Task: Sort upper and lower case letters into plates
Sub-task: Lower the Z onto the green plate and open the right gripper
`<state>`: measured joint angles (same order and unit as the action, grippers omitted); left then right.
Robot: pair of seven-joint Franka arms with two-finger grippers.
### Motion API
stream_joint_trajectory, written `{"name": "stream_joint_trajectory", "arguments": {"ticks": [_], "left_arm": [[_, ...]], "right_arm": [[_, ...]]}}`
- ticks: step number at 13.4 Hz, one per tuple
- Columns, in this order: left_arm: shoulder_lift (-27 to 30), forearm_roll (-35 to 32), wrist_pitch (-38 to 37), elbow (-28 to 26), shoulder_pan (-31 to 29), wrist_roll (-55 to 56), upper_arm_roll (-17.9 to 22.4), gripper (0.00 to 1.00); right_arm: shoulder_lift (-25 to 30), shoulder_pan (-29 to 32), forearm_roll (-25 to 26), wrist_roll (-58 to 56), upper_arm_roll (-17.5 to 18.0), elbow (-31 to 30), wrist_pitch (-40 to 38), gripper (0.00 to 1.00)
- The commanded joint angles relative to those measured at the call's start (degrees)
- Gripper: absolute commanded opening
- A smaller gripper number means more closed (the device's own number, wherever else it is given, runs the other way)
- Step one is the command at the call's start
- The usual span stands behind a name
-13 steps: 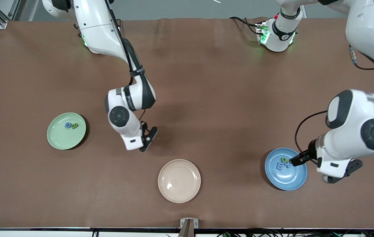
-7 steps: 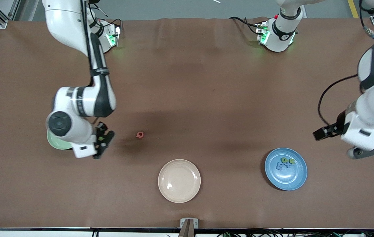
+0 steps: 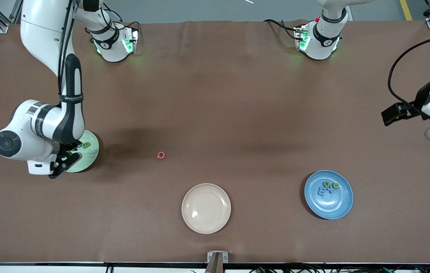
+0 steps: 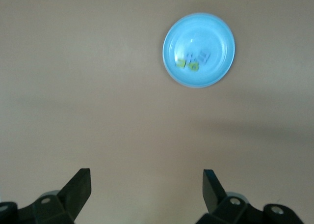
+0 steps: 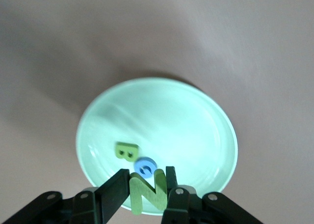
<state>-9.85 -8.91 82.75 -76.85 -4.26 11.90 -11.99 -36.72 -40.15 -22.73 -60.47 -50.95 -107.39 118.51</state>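
Now right gripper clamping green N over pale green plate; left gripper spread, moving up and away.

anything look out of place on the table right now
Yes: a red letter lies alone on the bare table, between the pale green plate and the cream plate, in neither. Every other letter in view is in a plate or held.
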Motion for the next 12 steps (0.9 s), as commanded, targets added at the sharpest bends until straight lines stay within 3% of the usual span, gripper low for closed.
{"name": "stream_joint_trajectory", "arguments": {"ticks": [1, 3, 9, 12], "left_arm": [[11.23, 4.42, 4.6, -14.88, 3.9, -3.37, 7.76, 1.0], [15.29, 4.43, 8.73, -21.04, 4.0, -3.38, 7.95, 1.0], [15.21, 4.52, 12.96, -21.15, 4.08, -3.38, 5.67, 1.0], [14.95, 4.26, 14.72, -21.07, 4.0, -3.29, 5.05, 1.0]], "right_arm": [[0.6, 0.68, -5.81, 0.7, -0.64, -5.8, 6.8, 0.09], [-0.01, 2.44, -9.16, 4.02, -0.38, -5.81, 7.52, 0.09], [-1.94, 4.2, -13.39, 14.15, 1.73, -5.29, 11.99, 0.09], [-2.21, 7.35, -13.57, 15.73, 5.94, -5.29, 15.68, 0.09]]}}
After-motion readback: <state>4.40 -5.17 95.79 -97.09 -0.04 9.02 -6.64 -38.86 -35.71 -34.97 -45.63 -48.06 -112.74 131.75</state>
